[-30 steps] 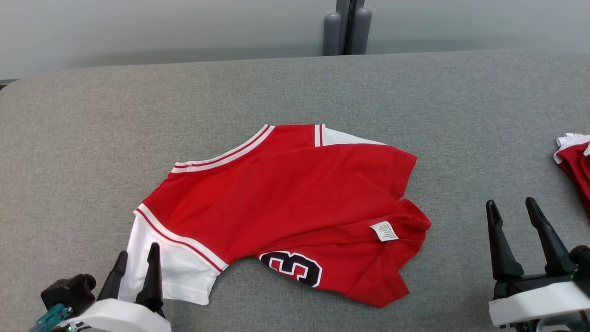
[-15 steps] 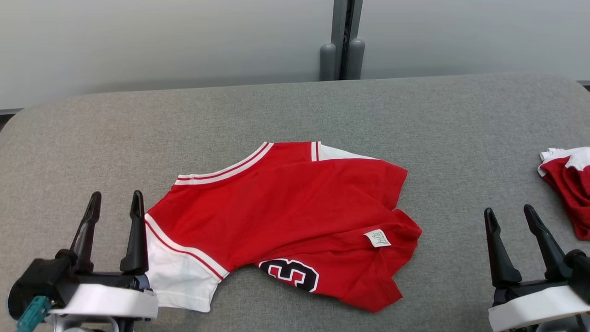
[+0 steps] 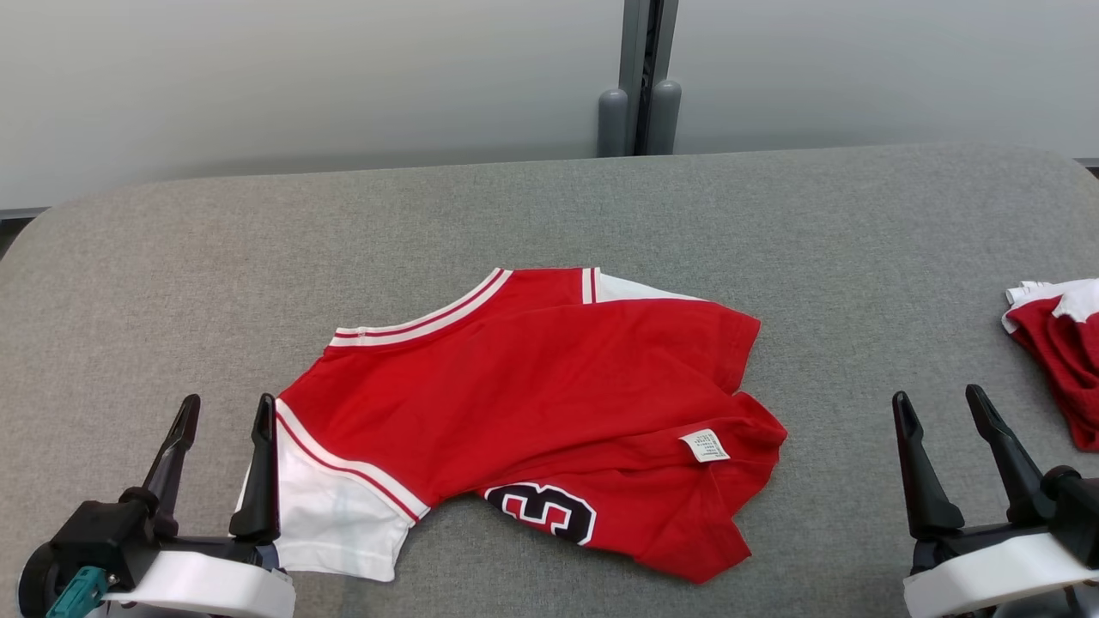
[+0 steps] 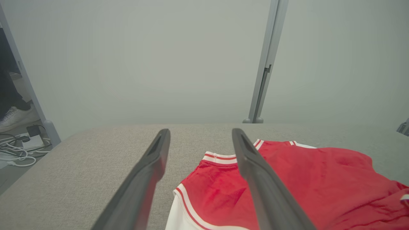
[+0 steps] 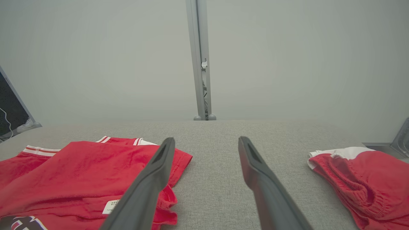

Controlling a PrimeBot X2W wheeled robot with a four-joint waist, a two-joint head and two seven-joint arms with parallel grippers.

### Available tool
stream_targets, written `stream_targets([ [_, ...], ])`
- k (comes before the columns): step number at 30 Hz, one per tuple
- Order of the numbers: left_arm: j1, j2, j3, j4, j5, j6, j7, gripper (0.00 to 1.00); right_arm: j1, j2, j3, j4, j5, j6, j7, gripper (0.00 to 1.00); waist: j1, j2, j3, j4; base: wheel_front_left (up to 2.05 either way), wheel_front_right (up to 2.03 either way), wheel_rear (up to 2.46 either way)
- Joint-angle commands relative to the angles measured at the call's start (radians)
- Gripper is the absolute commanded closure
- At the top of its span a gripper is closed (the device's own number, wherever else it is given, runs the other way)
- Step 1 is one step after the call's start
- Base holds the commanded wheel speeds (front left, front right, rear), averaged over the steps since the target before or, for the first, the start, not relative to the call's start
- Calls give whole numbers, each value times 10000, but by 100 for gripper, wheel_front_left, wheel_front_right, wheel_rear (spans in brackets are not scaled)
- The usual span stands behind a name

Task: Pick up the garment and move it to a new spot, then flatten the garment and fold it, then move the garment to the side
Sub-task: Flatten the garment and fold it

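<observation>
garment [image 3: 532, 403] between grippers: left gripper [image 3: 229, 400] beside white sleeve [image 3: 335, 519], right gripper [image 3: 937, 395] well apart (both wide, empty).

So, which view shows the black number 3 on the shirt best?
The head view: the number 3 shows clearly from above on the red shirt. The right wrist view catches a piece at its bottom-left corner; the left wrist view faces the shirt's sleeve end.

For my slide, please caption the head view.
A crumpled red jersey lies on the grey fabric surface between the open left gripper and open right gripper.
</observation>
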Motion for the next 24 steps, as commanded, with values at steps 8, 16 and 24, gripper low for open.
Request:
stream_targets([
  [8, -44, 94, 36, -67, -123, 101, 105, 0, 103, -44, 33, -33, 42, 2, -53, 0, 0, -1, 43, 41, 0, 0, 0],
  [16, 18, 139, 121, -49, -317, 111, 169, 0, 31, -36, 40, -102, 36, 2, -54, 0, 0, -1, 175, 178, 0, 0, 0],
  [24, 247, -204, 49, 821, -988, -203, 293, 0, -120, -45, 169, -29, 87, 2, -46, 0, 0, -1, 536, 515, 0, 0, 0],
])
